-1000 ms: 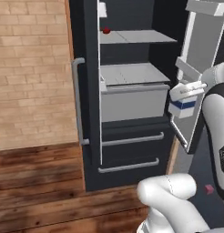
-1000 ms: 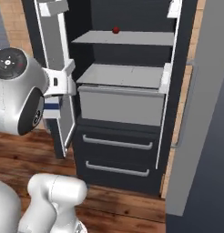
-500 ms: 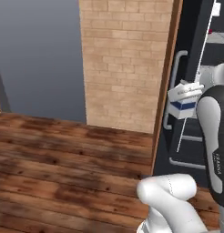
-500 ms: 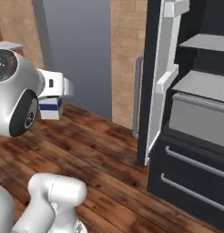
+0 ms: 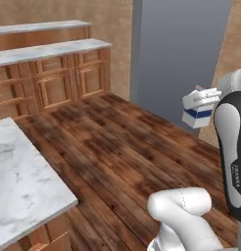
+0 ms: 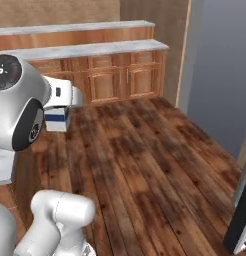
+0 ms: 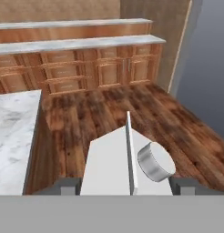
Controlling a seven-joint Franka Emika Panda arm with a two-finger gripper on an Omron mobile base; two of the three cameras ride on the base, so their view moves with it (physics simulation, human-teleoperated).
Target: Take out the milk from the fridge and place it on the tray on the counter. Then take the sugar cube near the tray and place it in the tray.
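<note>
The milk (image 5: 197, 112), a small white gable-top carton with a dark blue band, hangs in the air above the wooden floor. My gripper (image 7: 125, 185) is shut on it, one dark finger (image 7: 67, 185) on each side. The hand view looks down on the carton's white roof and grey round cap (image 7: 155, 161). In the right base view the milk (image 6: 57, 119) sits under my white hand. The counter (image 5: 22, 181), with its white-grey marble top, lies ahead to the left, and its edge (image 7: 16, 132) is well away from the carton. A dark sliver of the fridge (image 6: 242, 220) stands at the far right. The tray and the sugar cube are out of view.
Higher marble-topped wooden cabinets (image 5: 49, 49) run along the back brick wall. A grey-blue wall panel (image 5: 183, 49) stands to the right. Dark wooden floor (image 6: 145, 150) stretches between me and the cabinets.
The whole picture has swung from the open fridge to the room with the counter and back cabinets, so the camera has moved. The milk has stayed in my shut gripper.
</note>
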